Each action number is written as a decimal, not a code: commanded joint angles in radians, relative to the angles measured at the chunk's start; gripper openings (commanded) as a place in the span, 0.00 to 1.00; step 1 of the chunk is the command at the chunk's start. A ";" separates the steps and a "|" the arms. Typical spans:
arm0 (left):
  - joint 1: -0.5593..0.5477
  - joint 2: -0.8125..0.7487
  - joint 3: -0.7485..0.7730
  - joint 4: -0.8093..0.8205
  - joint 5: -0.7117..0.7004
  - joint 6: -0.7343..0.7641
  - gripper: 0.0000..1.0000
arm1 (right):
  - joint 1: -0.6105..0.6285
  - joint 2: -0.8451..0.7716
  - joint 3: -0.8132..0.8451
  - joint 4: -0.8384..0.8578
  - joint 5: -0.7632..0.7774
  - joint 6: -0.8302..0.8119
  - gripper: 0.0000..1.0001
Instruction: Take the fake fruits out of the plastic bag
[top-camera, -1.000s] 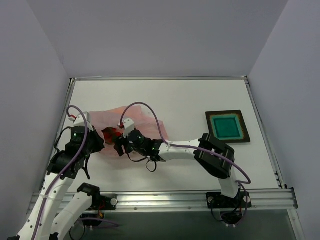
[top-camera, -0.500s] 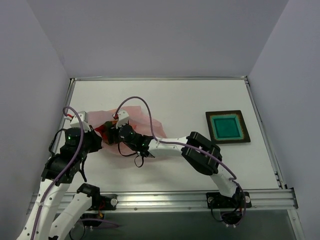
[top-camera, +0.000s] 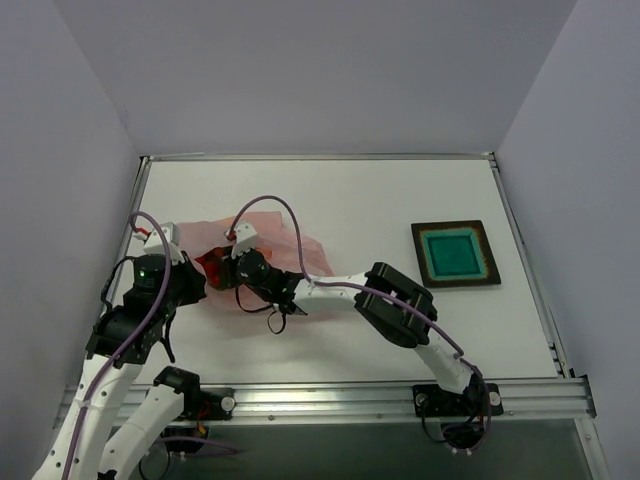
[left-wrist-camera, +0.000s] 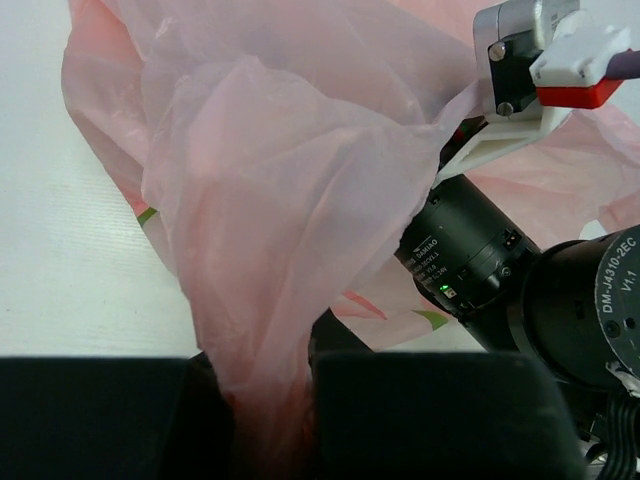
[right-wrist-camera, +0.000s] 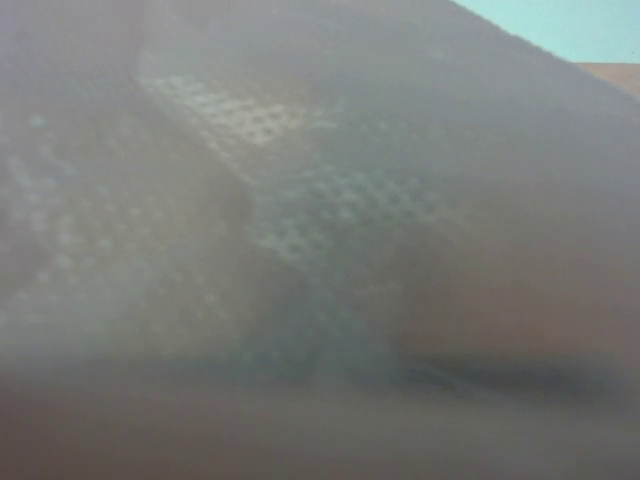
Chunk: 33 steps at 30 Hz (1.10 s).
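The left claw (left-wrist-camera: 268, 412) is seen clamped on the plastic bag (left-wrist-camera: 270, 180): a bunched fold of the thin pink film is pinched between its dark fingers (left-wrist-camera: 100, 420) at the bottom of the left wrist view. Beyond that pinch the film is spread up and away from the claw in a crinkled, translucent sheet. The right arm's wrist (left-wrist-camera: 470, 265) is found just to the right of the pinched fold, partly draped by the film.

From above, the right claw (top-camera: 228, 272) is seen pushed into the bag, close beside the left claw (top-camera: 196, 274). Its jaws are closed. What lies between them cannot be told, since its own camera is filled by a blurred, brownish, dotted surface pressed right against the lens.

Of the fake fruits (top-camera: 211, 265) only a red patch is made out, inside the bag, directly at the right claw's tip and between the two claws. Individual fruits cannot be distinguished.

The teal tray (top-camera: 450, 228) is set well apart from both claws, off to the right arm's far side on the white table (top-camera: 380, 200).
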 joint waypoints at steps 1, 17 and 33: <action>0.001 0.024 0.009 0.038 0.023 -0.002 0.03 | 0.000 -0.083 -0.013 0.082 -0.017 -0.058 0.00; 0.005 0.090 0.021 0.168 -0.060 -0.101 0.02 | 0.059 -0.531 -0.324 -0.001 -0.001 -0.129 0.00; 0.007 0.081 0.072 0.143 -0.053 -0.026 0.02 | -0.002 -1.190 -0.494 -0.411 0.098 -0.105 0.00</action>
